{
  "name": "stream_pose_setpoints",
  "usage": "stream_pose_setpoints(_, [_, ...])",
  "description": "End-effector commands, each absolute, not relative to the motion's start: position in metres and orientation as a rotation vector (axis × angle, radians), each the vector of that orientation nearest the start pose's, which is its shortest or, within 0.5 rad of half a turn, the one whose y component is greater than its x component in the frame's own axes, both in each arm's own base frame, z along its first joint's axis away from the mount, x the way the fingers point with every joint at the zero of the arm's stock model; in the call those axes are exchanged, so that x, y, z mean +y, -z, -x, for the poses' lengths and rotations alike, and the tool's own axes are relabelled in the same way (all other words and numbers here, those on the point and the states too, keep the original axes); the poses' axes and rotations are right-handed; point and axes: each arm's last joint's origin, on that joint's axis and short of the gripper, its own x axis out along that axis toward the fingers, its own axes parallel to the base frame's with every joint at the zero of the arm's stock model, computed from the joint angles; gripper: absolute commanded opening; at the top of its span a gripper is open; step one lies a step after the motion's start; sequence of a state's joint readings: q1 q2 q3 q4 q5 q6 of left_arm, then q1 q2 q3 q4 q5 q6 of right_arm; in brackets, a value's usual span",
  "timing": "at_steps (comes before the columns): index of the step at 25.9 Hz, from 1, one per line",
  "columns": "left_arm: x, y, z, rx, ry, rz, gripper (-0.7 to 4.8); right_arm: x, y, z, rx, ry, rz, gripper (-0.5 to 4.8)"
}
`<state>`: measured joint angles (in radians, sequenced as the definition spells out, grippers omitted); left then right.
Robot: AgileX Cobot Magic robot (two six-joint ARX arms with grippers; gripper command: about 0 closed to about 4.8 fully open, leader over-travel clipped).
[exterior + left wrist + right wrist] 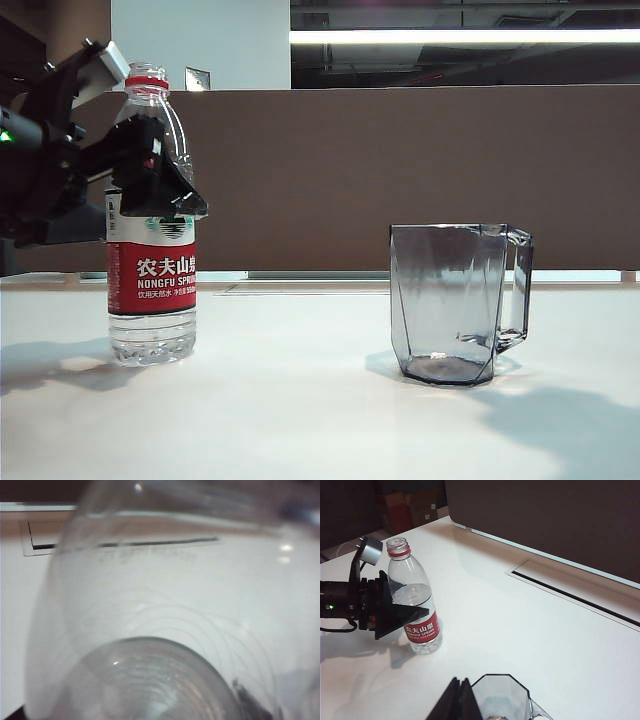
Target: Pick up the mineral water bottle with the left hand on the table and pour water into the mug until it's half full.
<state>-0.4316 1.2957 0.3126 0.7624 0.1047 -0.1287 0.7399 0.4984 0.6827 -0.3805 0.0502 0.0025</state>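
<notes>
The mineral water bottle stands upright and uncapped on the left of the white table, with a red neck ring and a red label. My left gripper is open at the bottle's shoulder. One black finger crosses in front of the bottle and the other is hidden behind it. In the left wrist view the clear bottle fills the picture at close range. The smoky-grey mug stands to the right, empty. My right gripper is shut well above the height of the mug's rim, holding nothing.
A brown partition runs along the table's far edge. A long cable slot is cut into the tabletop near that edge. Bare tabletop lies between the bottle and the mug.
</notes>
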Motion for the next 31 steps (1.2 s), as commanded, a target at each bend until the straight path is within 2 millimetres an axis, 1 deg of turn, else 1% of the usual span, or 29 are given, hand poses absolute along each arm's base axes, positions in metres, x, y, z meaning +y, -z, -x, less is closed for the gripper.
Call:
stream_pose_setpoints(1, [-0.0998,-0.1652,-0.2092,0.228,0.526,0.096,4.79,0.0743,-0.3198,-0.0833,0.156,-0.69,0.066,-0.08])
stream_pose_setpoints(6, [-0.1012,-0.1559,-0.2124,0.259,0.523,0.091,4.79,0.0744,-0.3198,-0.0833,0.156,-0.69,0.066,-0.08])
stream_pose_setpoints(13, [-0.102,-0.1592,-0.2141,0.21,0.527,0.099,4.79,0.0743,-0.3199,-0.0833,0.156,-0.69,0.066,-0.08])
stream_pose_setpoints(16, [-0.102,-0.1589,-0.214,0.213,0.527,0.098,3.73,0.0743,-0.3199,-0.0833,0.156,-0.69,0.066,-0.08])
stream_pose_setpoints(18, [-0.102,-0.1589,-0.214,0.214,0.526,0.098,2.83,0.0744,-0.3198,-0.0833,0.156,-0.69,0.066,-0.08])
stream_pose_setpoints(19, [-0.102,-0.1589,-0.214,0.214,0.526,0.098,2.57,0.0744,-0.3198,-0.0834,0.156,-0.69,0.066,-0.08])
stream_pose_setpoints(31, [-0.1022,-0.1631,-0.2146,0.169,0.53,0.104,2.58,0.0743,-0.3197,-0.0833,0.156,-0.69,0.066,-0.08])
